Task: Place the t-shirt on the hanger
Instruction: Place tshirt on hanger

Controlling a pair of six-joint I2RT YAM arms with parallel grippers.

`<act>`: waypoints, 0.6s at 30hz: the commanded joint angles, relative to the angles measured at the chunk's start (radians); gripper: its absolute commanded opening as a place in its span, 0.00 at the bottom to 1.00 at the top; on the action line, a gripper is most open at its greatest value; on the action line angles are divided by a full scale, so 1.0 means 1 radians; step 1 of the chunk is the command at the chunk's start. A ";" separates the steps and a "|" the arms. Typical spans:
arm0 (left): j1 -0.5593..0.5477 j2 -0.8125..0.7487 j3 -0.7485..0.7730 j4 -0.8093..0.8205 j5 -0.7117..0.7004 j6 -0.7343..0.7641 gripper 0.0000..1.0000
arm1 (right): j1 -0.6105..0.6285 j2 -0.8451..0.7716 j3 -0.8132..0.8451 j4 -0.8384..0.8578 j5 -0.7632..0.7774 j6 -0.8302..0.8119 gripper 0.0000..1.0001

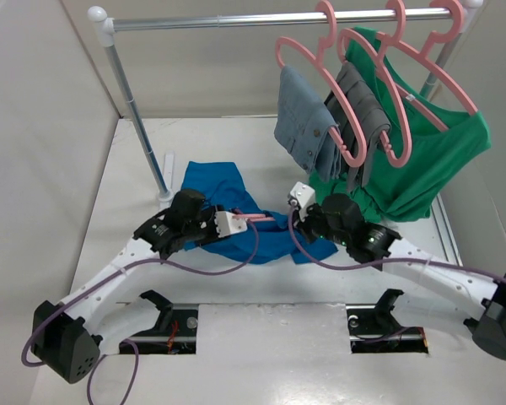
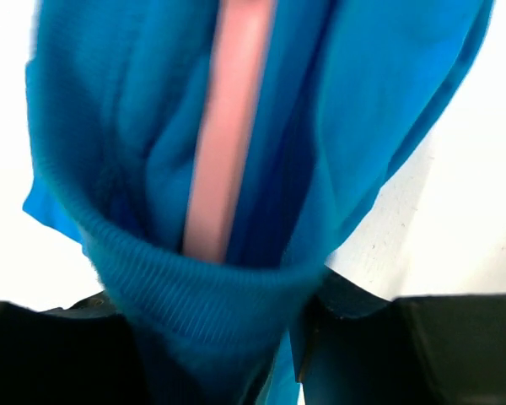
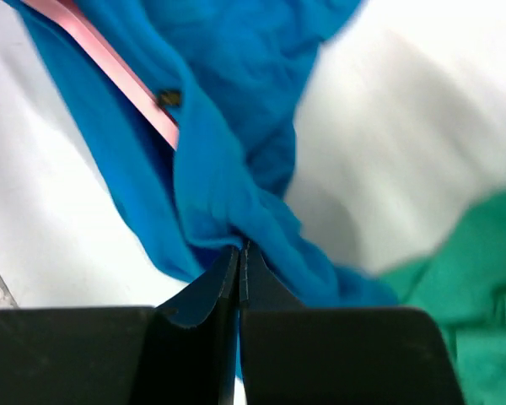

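Up beyond the right claw (image 1: 293, 218), a silver metal clothes rail (image 1: 270, 18) carries three pink plastic hangers (image 1: 354, 80): two folded grey garments (image 1: 308, 126), and one large green shirt (image 1: 438, 156) hanging just right of that claw. The rail's upright post (image 1: 139, 118) stands beyond the left claw (image 1: 244, 222), on the white surface (image 1: 126, 181).

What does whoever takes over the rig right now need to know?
Left gripper: shut on the ribbed collar of the t-shirt.
Right gripper: shut on a fold of the t-shirt.
The t-shirt lies bunched on the table between the arms. The hanger is partly inside it, with one pink bar showing among the folds by the collar.
Done: hanger partly in.
Left: seat both shoulders and straighten the fabric. The hook is not visible.
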 commanded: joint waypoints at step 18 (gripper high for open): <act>0.001 -0.108 0.039 -0.106 0.178 0.233 0.00 | 0.071 0.106 0.359 -0.191 -0.266 -0.248 0.77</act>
